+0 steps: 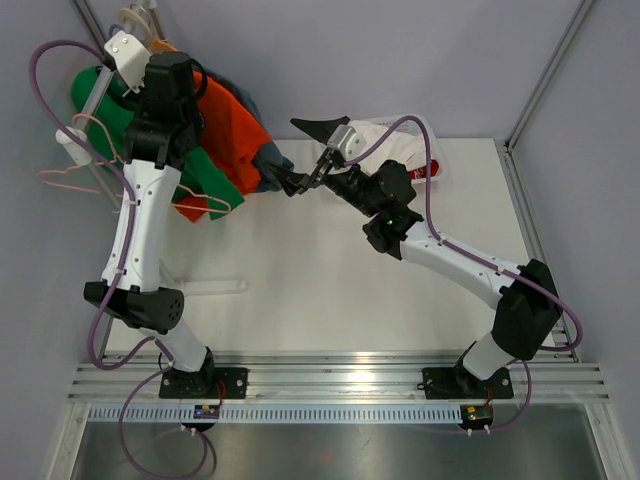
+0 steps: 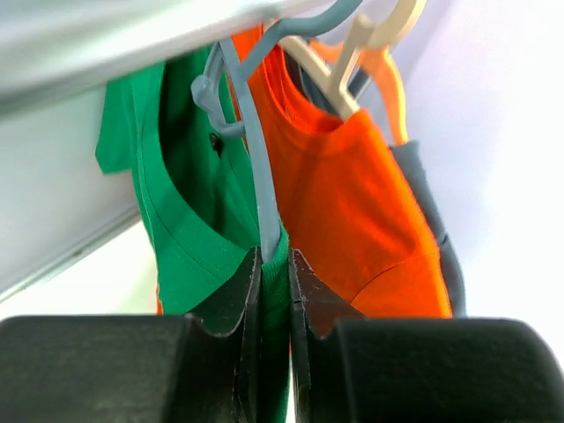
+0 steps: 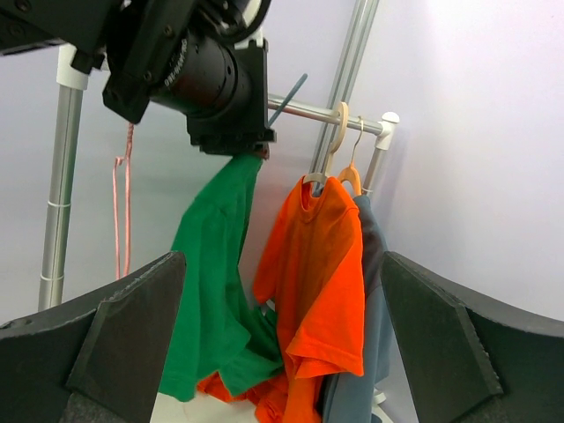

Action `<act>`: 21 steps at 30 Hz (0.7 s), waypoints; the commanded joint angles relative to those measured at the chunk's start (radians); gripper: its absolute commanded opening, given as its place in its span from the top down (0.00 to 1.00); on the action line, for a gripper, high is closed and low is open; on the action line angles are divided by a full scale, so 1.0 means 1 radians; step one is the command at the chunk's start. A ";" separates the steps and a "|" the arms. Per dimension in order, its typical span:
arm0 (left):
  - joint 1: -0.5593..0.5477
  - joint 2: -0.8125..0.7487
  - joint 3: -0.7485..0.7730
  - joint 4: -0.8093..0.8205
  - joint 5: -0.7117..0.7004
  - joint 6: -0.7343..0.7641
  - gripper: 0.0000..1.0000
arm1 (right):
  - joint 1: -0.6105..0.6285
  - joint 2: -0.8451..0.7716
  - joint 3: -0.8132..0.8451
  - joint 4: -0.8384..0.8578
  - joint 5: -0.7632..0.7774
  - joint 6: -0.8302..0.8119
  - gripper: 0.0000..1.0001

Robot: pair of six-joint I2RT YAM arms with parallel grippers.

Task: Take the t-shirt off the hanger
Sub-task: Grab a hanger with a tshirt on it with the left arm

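Left wrist view puts the green t-shirt (image 2: pixel 189 229) at the rack, hanging on its grey hanger (image 2: pixel 257 176) beside an orange shirt (image 2: pixel 352 203); the left gripper (image 2: pixel 275 264) is clenched on hanger arm and collar together; whether the hook sits on the rail (image 3: pixel 308 112) I cannot tell; the right gripper (image 3: pixel 282 344) faces the rack, jaws spread wide, grasping nothing. By my judgement the shirt is steadied, not yet stripped; next the left gripper must draw the green cloth off.
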 commanded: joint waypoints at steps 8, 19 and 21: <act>-0.074 -0.014 0.011 0.239 -0.260 0.199 1.00 | 0.003 -0.029 0.018 -0.005 0.017 -0.022 0.01; -0.131 -0.112 -0.172 0.335 -0.291 0.200 1.00 | 0.003 -0.014 0.030 -0.014 0.013 -0.017 0.00; -0.137 -0.125 -0.204 0.342 -0.279 0.182 1.00 | 0.003 -0.011 0.031 -0.012 0.011 -0.015 0.00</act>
